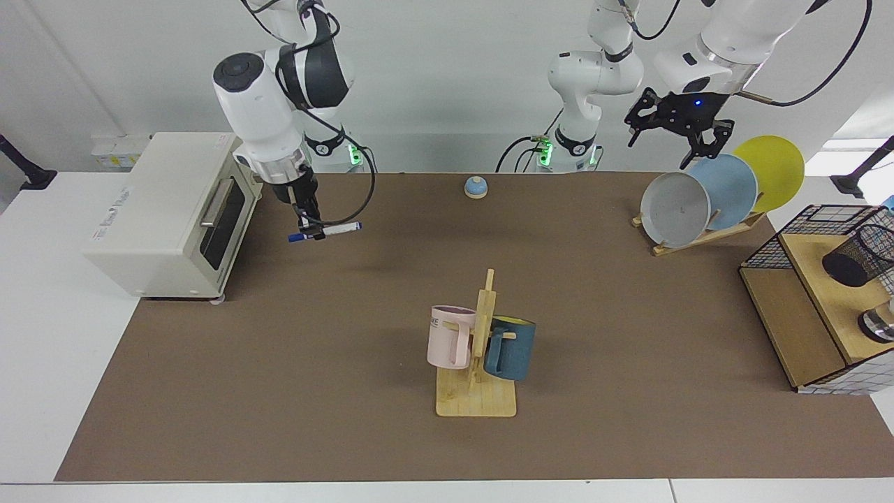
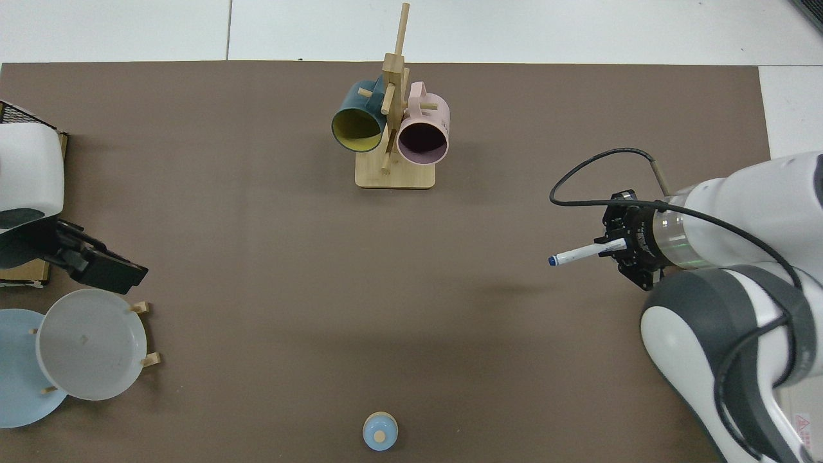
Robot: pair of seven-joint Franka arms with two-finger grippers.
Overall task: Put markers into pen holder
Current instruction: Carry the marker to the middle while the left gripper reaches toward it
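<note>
Setting: white walls behind a counter (image 1: 279,391) covered by a brown mat, seen from across and from above.
Right hand (image 1: 307,227): raised above the mat, just in front of the white toaster oven (image 1: 167,209), fingers clamped on the marker (image 1: 325,231); in the top view the same hand (image 2: 620,247) shows with the marker (image 2: 582,253) sticking out sideways.
Marker: held level in the air, clear of the mat, gripped near one end, most of its white barrel jutting out to one side of the hand, towards the middle of the counter.
Left hand (image 1: 681,133): hanging high over the plate rack (image 1: 698,234), just above the grey plate (image 1: 674,209) and blue plate (image 1: 730,185), fingers spread and holding nothing; this arm waits.
Pen holder (image 1: 855,260): standing upright on a wooden shelf (image 1: 817,293) beside a wire basket (image 1: 803,230), below and outward of the left hand, far across the counter from the marker.
Between the hands: wooden mug stand (image 1: 478,377) carrying a pink mug (image 1: 449,337) and a teal mug (image 1: 511,347); a small blue bell (image 1: 475,186) at the mat's far edge.
</note>
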